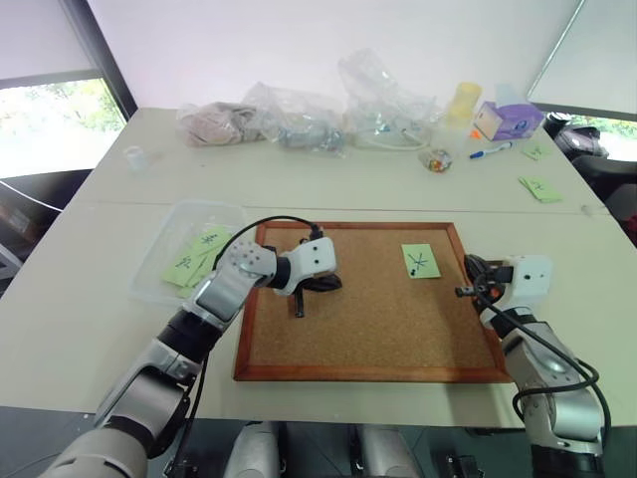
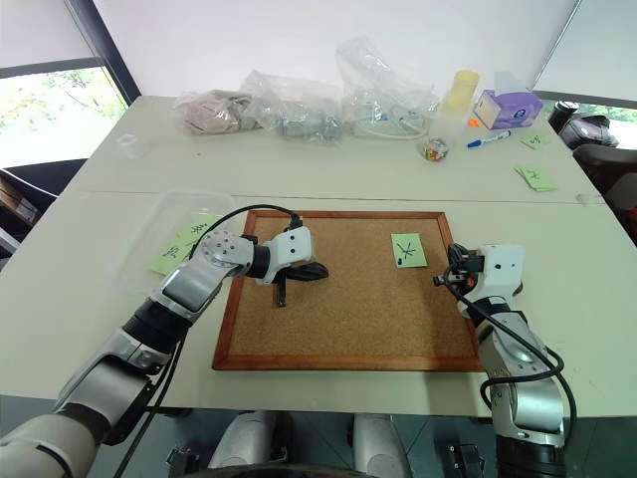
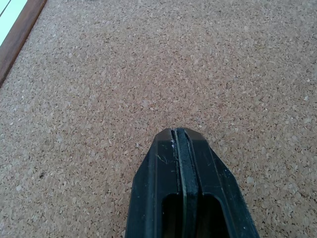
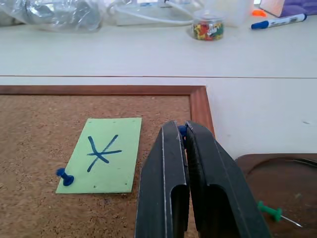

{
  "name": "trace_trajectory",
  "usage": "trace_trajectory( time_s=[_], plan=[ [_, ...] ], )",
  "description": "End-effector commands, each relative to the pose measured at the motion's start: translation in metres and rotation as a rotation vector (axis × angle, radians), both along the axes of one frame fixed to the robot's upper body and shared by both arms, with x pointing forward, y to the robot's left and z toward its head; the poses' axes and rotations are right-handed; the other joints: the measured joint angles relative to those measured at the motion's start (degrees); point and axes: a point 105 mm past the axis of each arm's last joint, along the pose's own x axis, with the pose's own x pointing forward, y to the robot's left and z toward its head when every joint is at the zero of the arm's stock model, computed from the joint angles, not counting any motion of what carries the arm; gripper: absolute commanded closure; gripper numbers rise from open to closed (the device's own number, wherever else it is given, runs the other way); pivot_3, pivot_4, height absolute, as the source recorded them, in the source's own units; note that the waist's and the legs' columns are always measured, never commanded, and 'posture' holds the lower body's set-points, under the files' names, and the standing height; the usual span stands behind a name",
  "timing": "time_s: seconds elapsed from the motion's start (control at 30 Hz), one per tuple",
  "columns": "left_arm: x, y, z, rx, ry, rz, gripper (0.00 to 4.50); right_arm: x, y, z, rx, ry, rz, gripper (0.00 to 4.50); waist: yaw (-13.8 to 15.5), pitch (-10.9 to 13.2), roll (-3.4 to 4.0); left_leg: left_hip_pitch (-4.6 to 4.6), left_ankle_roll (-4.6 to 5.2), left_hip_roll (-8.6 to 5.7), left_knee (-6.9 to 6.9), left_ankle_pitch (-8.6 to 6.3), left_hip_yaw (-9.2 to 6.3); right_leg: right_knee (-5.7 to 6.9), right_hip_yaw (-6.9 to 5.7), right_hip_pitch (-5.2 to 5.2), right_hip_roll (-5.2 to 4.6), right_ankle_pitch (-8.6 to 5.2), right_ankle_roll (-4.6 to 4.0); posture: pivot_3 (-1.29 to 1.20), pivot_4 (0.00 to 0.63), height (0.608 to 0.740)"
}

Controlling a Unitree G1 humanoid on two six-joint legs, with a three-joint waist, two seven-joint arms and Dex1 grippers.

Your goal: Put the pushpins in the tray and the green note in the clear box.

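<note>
My right gripper, jaws pinching a blue pin, hangs just off the cork board; the tray lies beside it. The green note sits on the board, my shut left gripper farther away.

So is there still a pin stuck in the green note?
Yes, one blue pushpin sits at a corner of the green note on the cork board.
</note>
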Motion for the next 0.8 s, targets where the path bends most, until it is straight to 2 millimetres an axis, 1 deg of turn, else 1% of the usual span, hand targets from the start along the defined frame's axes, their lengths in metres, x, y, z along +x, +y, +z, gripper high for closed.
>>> trace_trajectory(
  time_s=[0.03, 0.07, 0.13, 0.2, 0.33, 0.57, 0.67, 0.77, 0.8],
  plan=[
    [-0.004, 0.008, -0.028, 0.084, 0.073, 0.023, 4.5, -0.003, -0.022, 0.016, -0.037, -0.057, -0.101, 4.43, 0.01, 0.0, 0.0, 0.0, 0.0, 0.0, 0.0, 0.0, 0.0, 0.0, 0.0, 0.0, 0.0, 0.0, 0.0, 0.0, 0.15, 0.737],
    [-0.004, 0.008, -0.028, 0.082, 0.072, 0.023, 4.5, -0.003, -0.027, 0.014, -0.052, -0.045, -0.122, 4.43, 0.04, -0.01, 0.0, 0.0, 0.0, 0.0, 0.0, 0.0, 0.0, 0.0, 0.0, 0.0, -0.01, 0.0, 0.0, 0.0, 0.15, 0.737],
    [-0.004, 0.006, -0.028, 0.079, 0.07, 0.023, 4.5, -0.003, -0.043, 0.006, -0.093, 0.006, -0.189, 4.43, 0.0, -0.02, -0.01, 0.0, 0.0, 0.0, 0.0, 0.0, 0.0, -0.01, 0.0, 0.01, -0.01, 0.0, 0.0, 0.0, 0.15, 0.737],
    [-0.004, 0.006, -0.027, 0.077, 0.069, 0.022, 4.5, -0.003, -0.052, 0.0, -0.11, 0.039, -0.224, 4.43, 0.02, -0.05, 0.0, 0.0, 0.0, -0.01, 0.0, 0.0, 0.01, -0.01, 0.0, 0.01, -0.01, -0.01, -0.01, 0.0, 0.15, 0.737],
    [-0.005, 0.004, -0.027, 0.074, 0.068, 0.019, 4.5, -0.004, -0.063, -0.012, -0.136, 0.108, -0.25, 4.43, 0.0, -0.11, 0.07, 0.0, 0.0, -0.01, 0.0, 0.0, 0.01, -0.01, 0.01, 0.01, -0.01, -0.01, -0.02, 0.0, 0.15, 0.737],
    [-0.005, 0.004, -0.027, 0.071, 0.066, 0.022, 4.5, -0.003, -0.072, -0.019, -0.131, 0.148, -0.263, 4.43, 0.0, -0.19, 0.13, 0.01, 0.0, -0.02, 0.0, 0.0, 0.01, -0.01, 0.01, 0.02, -0.01, -0.01, -0.02, 0.0, 0.15, 0.737],
    [-0.004, 0.004, -0.027, 0.07, 0.066, 0.024, 4.5, -0.002, -0.073, -0.02, -0.117, 0.15, -0.263, 3.66, 0.06, -0.2, 0.12, 0.01, 0.0, -0.02, 0.0, 0.0, 0.0, -0.02, 0.01, 0.02, -0.01, -0.01, -0.02, 0.0, 0.15, 0.737],
    [-0.004, 0.004, -0.027, 0.069, 0.066, 0.026, 4.5, -0.002, -0.073, -0.019, -0.105, 0.149, -0.267, 2.28, 0.04, -0.22, 0.13, 0.0, 0.0, -0.02, 0.0, 0.0, 0.01, -0.02, 0.02, 0.03, -0.02, -0.01, -0.02, 0.0, 0.15, 0.737],
    [-0.004, 0.004, -0.027, 0.069, 0.065, 0.027, 4.5, -0.002, -0.074, -0.019, -0.1, 0.149, -0.269, 1.76, 0.04, -0.22, 0.13, 0.01, 0.0, -0.02, 0.0, 0.0, 0.01, -0.02, 0.02, 0.03, -0.02, -0.01, -0.02, 0.0, 0.15, 0.737]
  ],
)
